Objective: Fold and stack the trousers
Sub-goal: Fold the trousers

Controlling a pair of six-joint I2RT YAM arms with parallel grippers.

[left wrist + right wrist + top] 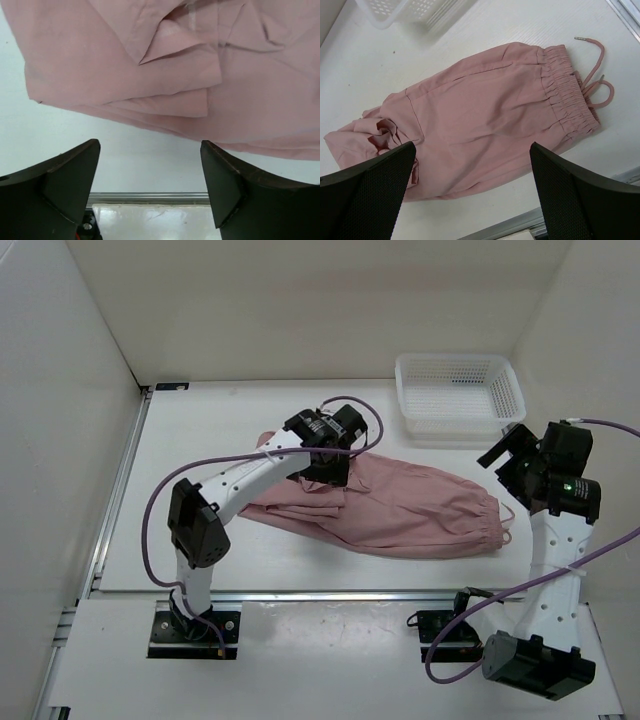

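Observation:
The dusty-pink trousers point(400, 505) lie roughly folded across the middle of the table, elastic waist and drawstring at the right end point(495, 520). My left gripper point(330, 462) hovers over their left part, open and empty; in the left wrist view the folded cloth layers point(165, 75) lie just beyond the spread fingers point(225, 185). My right gripper point(508, 455) is open and empty, raised to the right of the waistband. The right wrist view shows the trousers point(485, 125) whole, with the gathered waist point(570, 95) and drawstring point(597, 75).
A white perforated plastic basket point(458, 395) stands at the back right, close to the right gripper. A metal rail point(330, 593) runs along the table's near edge. White walls enclose the left, back and right sides.

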